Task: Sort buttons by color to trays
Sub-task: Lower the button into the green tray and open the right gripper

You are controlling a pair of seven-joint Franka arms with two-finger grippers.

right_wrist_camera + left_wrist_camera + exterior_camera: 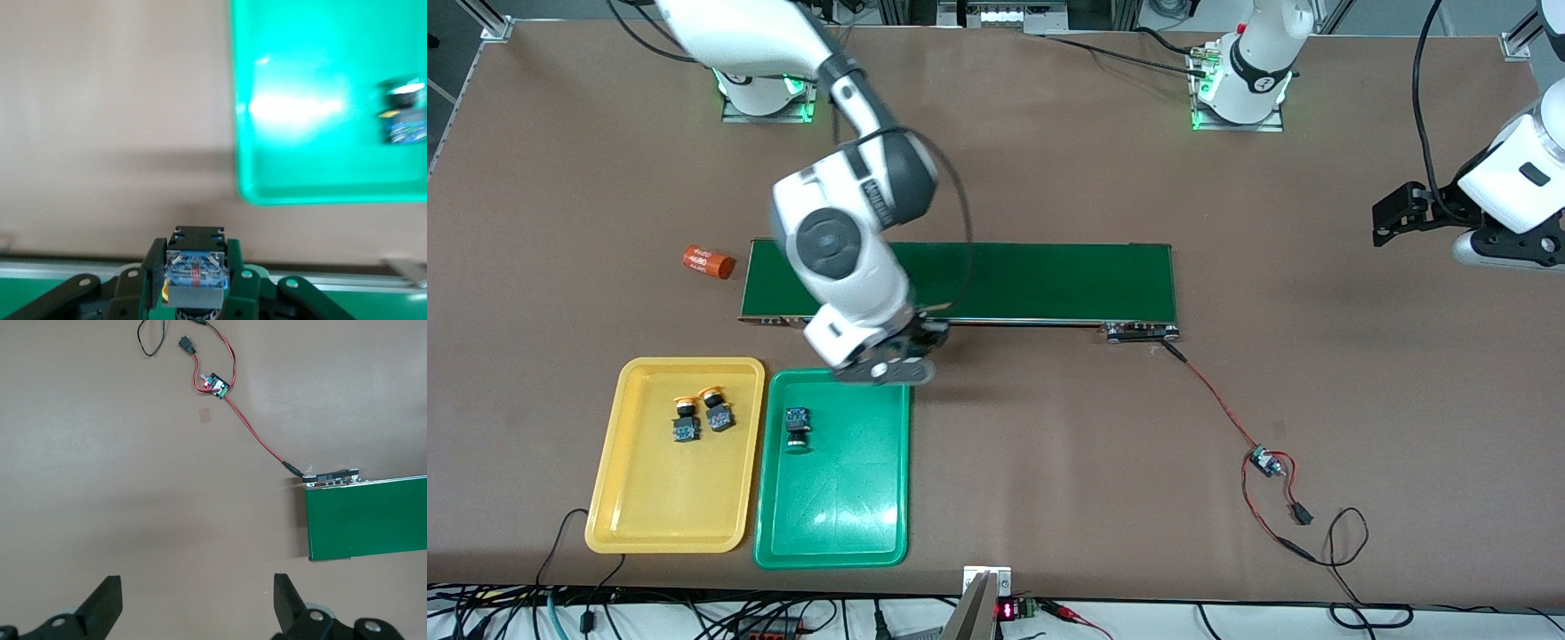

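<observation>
Green tray (831, 524): button (796, 428) cap toward camera. Right end effector (197, 293) grasping second button (196, 270).

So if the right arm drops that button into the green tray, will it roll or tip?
The button, shut in the right gripper, has a blocky body, so it probably won't roll far. The button already in the green tray lies on its side, so tipping seems likely.

Even, bright overhead light, soft shadows under the arms. White glare patches on the green tray (831, 524), strongest in the right wrist view. Right wrist view blurred in the background, right arm (845, 258) smeared in front view. Left wrist view sharp.
</observation>
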